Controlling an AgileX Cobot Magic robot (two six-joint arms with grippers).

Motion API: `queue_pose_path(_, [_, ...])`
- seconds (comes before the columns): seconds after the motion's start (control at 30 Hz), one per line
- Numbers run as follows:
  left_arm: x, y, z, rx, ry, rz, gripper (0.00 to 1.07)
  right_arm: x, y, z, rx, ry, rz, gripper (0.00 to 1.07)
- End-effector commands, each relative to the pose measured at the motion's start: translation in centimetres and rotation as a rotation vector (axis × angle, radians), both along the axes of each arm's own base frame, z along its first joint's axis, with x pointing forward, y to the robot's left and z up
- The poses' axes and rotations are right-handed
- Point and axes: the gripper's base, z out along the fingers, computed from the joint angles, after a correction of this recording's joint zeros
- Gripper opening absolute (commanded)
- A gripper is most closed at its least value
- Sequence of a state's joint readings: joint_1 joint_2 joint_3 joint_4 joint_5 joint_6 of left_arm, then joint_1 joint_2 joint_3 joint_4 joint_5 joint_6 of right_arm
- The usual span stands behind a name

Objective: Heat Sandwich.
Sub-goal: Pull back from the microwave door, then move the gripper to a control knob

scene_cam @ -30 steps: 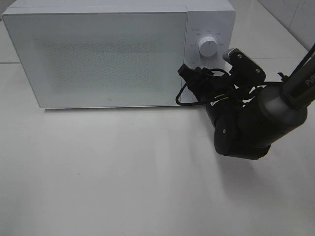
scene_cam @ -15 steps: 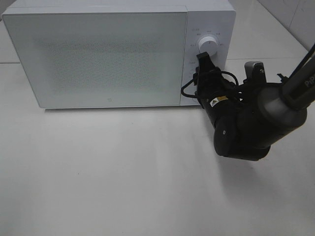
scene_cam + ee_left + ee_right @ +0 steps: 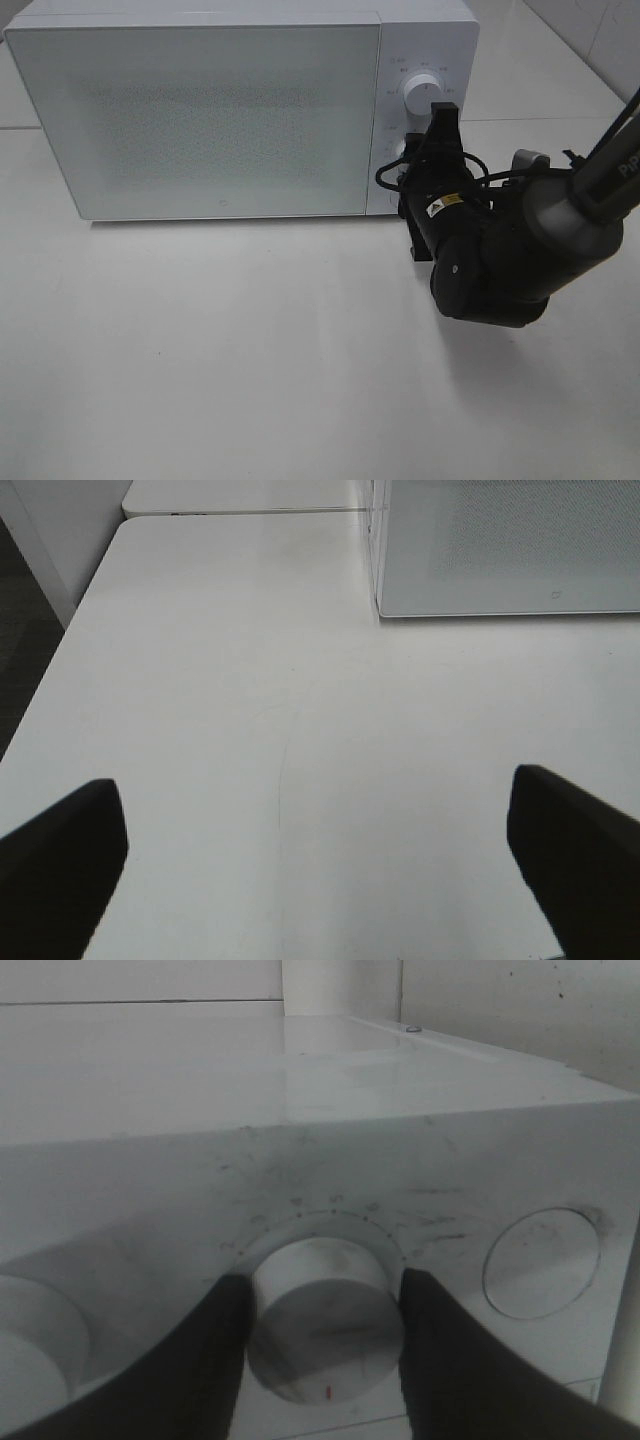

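White tabletop [image 3: 250,350] carries a white microwave oven [image 3: 200,120] with its door [image 3: 200,150] closed. The dotted door panel hides the cavity.

The sandwich appears in no view. Judged from the closed door and the work at the controls, it is probably inside the oven, but this cannot be confirmed.

The right gripper [image 3: 322,1280] is at the control panel. Its two fingers sit against opposite sides of the lower dial [image 3: 325,1325], clamped on it. This dial lies between the upper dial [image 3: 420,93] and a round button [image 3: 540,1265].

The left gripper [image 3: 310,785] hangs over bare tabletop near the oven's corner, fingers wide apart and holding nothing.

Handling estimate for the sandwich:
- Light and soft, so the bread will crush under a firm grip.
- The filling may slide out.
- After heating, expect it to be warm and limper.
- Grip across the stacked slices with light pressure, or move it on whatever dish supports it.
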State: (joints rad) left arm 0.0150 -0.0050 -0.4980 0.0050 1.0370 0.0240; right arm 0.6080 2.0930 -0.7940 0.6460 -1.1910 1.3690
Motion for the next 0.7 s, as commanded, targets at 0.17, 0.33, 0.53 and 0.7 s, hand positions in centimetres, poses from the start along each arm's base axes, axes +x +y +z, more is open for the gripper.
queue_pose_path(0.17, [-0.32,-0.04,-0.06,-0.005,-0.03,-0.002,0.99,0.56,0.44,0.86,0.085,-0.04,0.015,0.08])
queue_pose_path(0.33, [-0.32,-0.04,-0.06,-0.005,-0.03,-0.002,0.99,0.56,0.44,0.86,0.107,-0.04,0.012,0.08])
queue_pose_path(0.53, [-0.32,-0.04,-0.06,-0.005,-0.03,-0.002,0.99,0.54,0.57,0.81,0.093,-0.034,0.028,0.09])
queue_pose_path(0.7, [-0.32,-0.04,-0.06,-0.005,-0.03,-0.002,0.99,0.54,0.57,0.81,0.089,-0.035,0.029,0.11])
